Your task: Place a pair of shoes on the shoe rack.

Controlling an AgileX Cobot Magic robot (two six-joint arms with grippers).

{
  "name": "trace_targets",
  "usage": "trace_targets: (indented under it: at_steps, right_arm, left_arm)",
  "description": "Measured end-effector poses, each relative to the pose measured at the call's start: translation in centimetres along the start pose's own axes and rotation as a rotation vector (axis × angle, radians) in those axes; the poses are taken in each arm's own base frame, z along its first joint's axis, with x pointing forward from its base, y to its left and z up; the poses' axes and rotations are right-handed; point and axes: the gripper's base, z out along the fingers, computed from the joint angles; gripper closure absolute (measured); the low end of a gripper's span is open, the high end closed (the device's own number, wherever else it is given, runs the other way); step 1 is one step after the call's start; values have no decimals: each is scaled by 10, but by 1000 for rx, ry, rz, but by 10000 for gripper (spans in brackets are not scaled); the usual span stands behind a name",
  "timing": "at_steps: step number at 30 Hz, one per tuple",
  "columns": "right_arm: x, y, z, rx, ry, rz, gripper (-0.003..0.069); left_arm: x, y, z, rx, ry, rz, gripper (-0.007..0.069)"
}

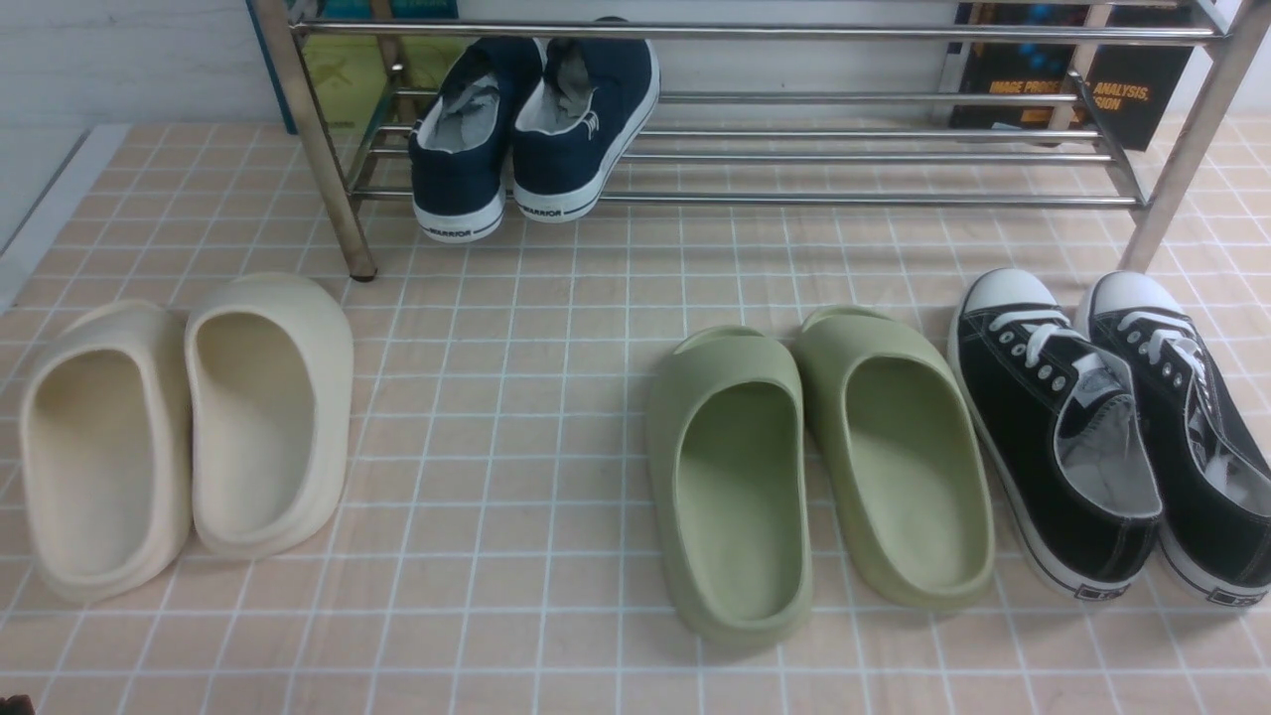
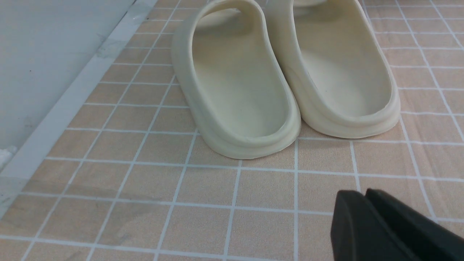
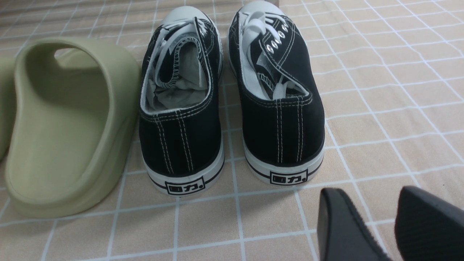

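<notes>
- Your pair of shoes (image 1: pixel 536 129), navy canvas with white soles, sits on the shoe rack (image 1: pixel 794 149) at its left end, heels toward you, toes tilted up toward the back; both shoes touch side by side.
- Neither end effector shows in the front view; both are well short of the rack and nowhere near the navy pair.
- Left end effector (image 2: pixel 366 197): fingers (image 2: pixel 348 224) pressed together, no gap visible, nothing between them. It hangs just above the tiled floor (image 2: pixel 203 195).
- Cream slides (image 2: pixel 282 79) lie ahead of the left end effector, heels facing it, the two touching side by side, apart from the fingertips.
- Right end effector (image 3: pixel 377 203): fingers (image 3: pixel 424 217) spread with a clear gap showing tile between them, holding nothing.
- Black lace-up sneakers (image 3: pixel 232 101) stand straight ahead of the right end effector, heels toward it, near but not touching. The heel of one is closest to the tips.
- One of the green slides (image 3: pixel 65 123) lies beside the further sneaker's outer side, on the far side from the right end effector.
</notes>
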Motion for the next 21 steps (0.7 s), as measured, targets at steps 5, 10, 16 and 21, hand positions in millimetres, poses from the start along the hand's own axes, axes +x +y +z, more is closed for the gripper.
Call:
trace_targets:
  at_steps: [5, 10, 16, 21]
  right_arm:
    - [0, 0, 0, 0, 0, 0, 419]
    - [0, 0, 0, 0, 0, 0, 419]
    - [0, 0, 0, 0, 0, 0, 419]
    - [0, 0, 0, 0, 0, 0, 419]
  left_arm:
    - [0, 0, 0, 0, 1, 0, 554]
    - [0, 0, 0, 0, 2, 0, 551]
    - [0, 0, 0, 0, 2, -1, 549]
    - [0, 0, 0, 0, 2, -1, 549]
